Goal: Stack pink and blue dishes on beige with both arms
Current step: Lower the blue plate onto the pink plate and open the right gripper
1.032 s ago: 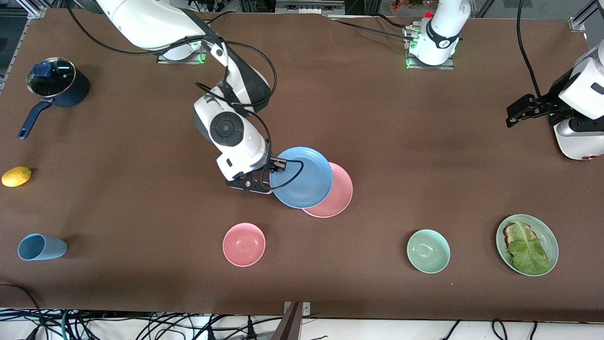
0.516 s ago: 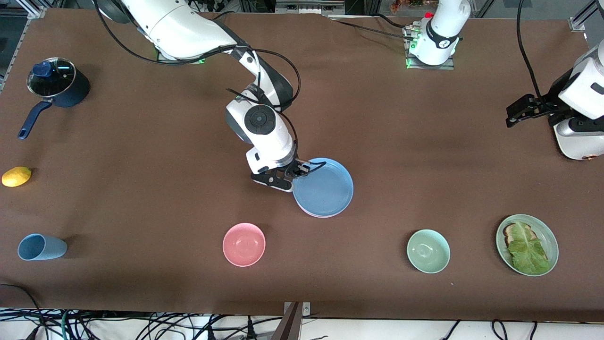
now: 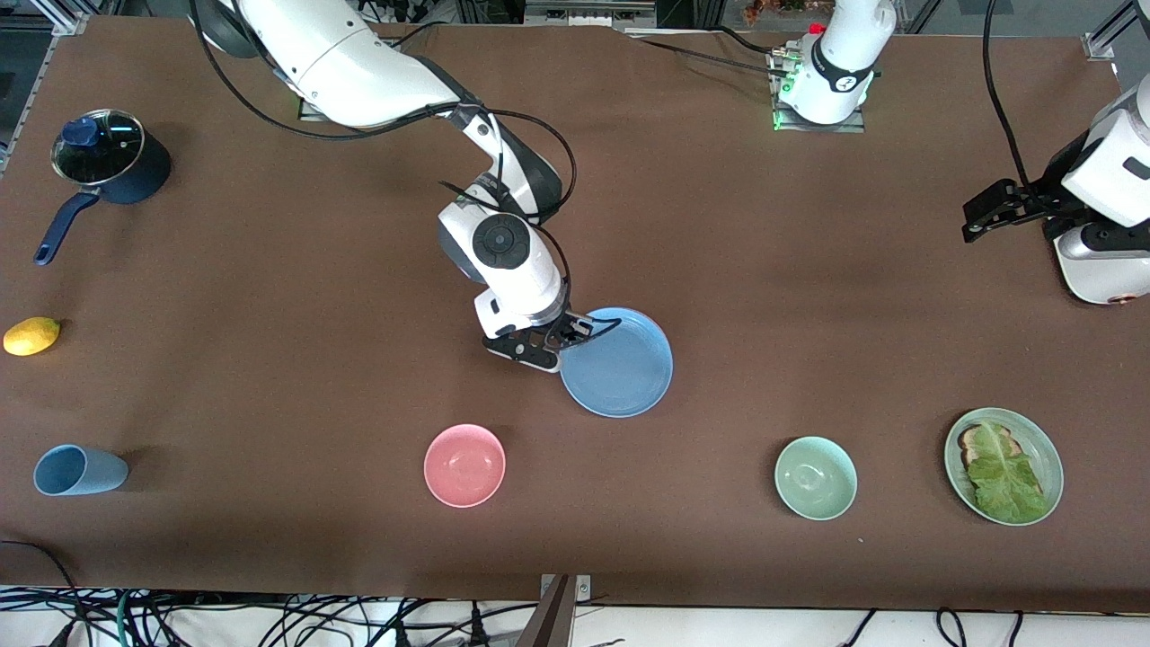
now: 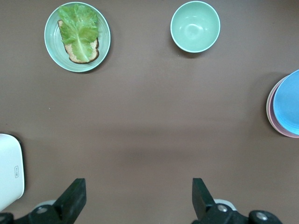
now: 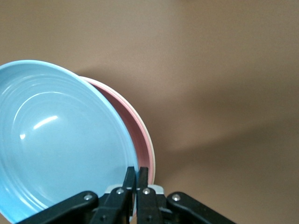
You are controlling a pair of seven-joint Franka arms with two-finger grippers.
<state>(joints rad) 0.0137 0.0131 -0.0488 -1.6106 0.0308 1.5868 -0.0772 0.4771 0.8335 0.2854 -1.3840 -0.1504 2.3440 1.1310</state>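
Right gripper [image 5: 136,179]: fingers pinched shut on the rim of the blue plate [image 3: 618,362], at its edge toward the right arm's end of the bench [image 3: 269,296]. Plate tilted up from that pinch, over the pink plate [image 5: 135,126] and a pale beige rim [image 5: 150,149] beneath, mid-bench. Likely needs only lowering and release. Left gripper [image 4: 135,196] waiting, fingers spread, over the left arm's end.

Robot lab, bolted arm base [image 3: 819,108], loose cables [image 3: 269,620], aluminium framing [image 3: 1110,40]
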